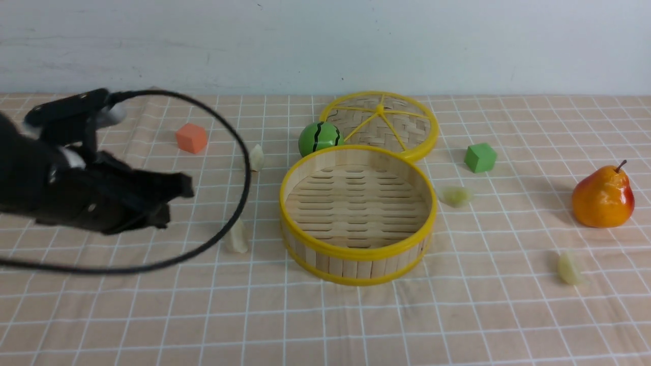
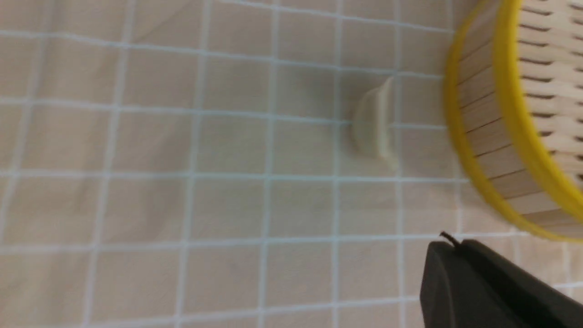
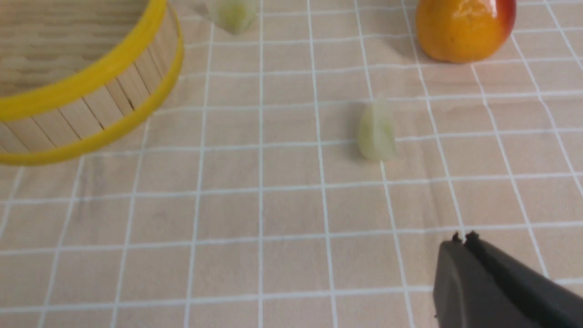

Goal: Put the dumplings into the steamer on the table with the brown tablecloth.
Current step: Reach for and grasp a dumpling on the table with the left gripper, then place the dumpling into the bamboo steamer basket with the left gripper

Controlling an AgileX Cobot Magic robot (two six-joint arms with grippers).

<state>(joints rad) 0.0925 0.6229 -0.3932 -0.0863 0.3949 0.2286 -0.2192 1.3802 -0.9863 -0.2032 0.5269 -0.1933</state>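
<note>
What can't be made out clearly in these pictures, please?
- Right gripper: outside the front view; the right wrist view's edge cuts off all but its tips.
- Lid: front view, near rim hidden behind the steamer.
- Pear: right wrist view, partly cut off by the edge.
- Also the steamer: cut off in both wrist views.

The steamer [image 1: 356, 252] stands at centre frame; the lid [image 1: 402, 127] and a striped green ball [image 1: 319, 138] sit just above it; to its left lie the upper white dumpling [image 1: 257, 157] and the lower white dumpling [image 1: 237, 238]; to its right, the near green dumpling [image 1: 456, 195] and, lower right, the far green dumpling [image 1: 569, 268]; the left gripper [image 1: 185, 187] hangs at mid-left, jaws together.
</note>
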